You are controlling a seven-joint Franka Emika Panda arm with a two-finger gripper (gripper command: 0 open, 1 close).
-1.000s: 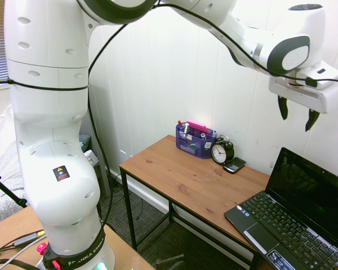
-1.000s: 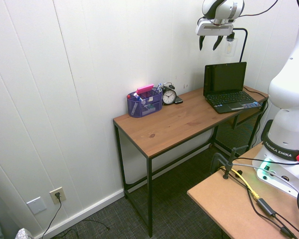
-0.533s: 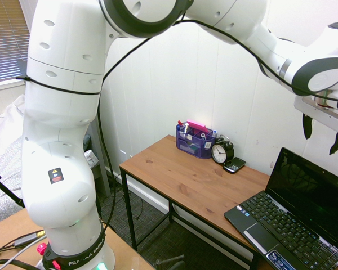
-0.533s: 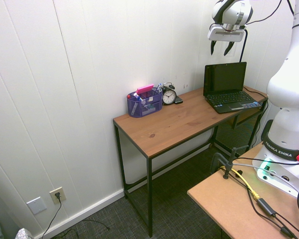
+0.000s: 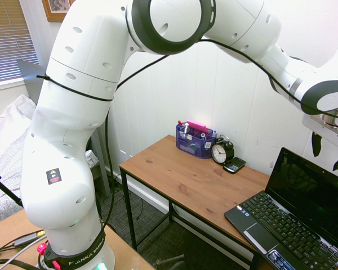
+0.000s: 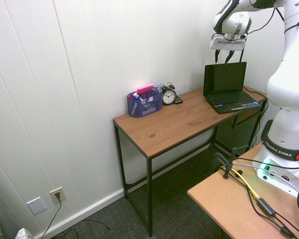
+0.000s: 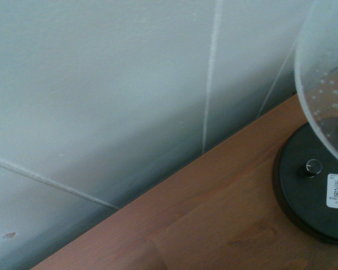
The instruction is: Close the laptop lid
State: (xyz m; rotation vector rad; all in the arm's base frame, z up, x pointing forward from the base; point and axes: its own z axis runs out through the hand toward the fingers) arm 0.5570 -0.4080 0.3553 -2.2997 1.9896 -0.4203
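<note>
At the desk's far end: the laptop lid point(image 6: 224, 75) stands fully open, close to upright and leaning back a touch toward the wall, hinged along the back of the keyboard point(image 5: 290, 230).
Progress: nothing done yet, by my reading; the lid is untouched and the whole fold-down is left.
Lid facing: its dark screen looks out across the keys toward the room, back face to the white panelled wall point(image 6: 89, 74).
Lid long axis: runs level, along the wall and parallel to the hinge; the short side rises from it.
My claw: my gripper point(image 6: 224, 56) hangs just above the lid's top edge, fingers spread apart, pointing down, holding nothing.
Contact: none that I can see; a small gap shows between fingertips and the top edge in both outside views.
Wrist view: only wall, wooden top and a round black lamp base point(image 7: 315, 188), so I judge I'm slightly behind the lid.
Desk neighbours: phone point(image 5: 235, 165), alarm clock point(image 5: 222, 151) and blue mesh organiser point(image 5: 195, 140) sit well apart along the wooden desk point(image 5: 186, 180), clear of my work.
</note>
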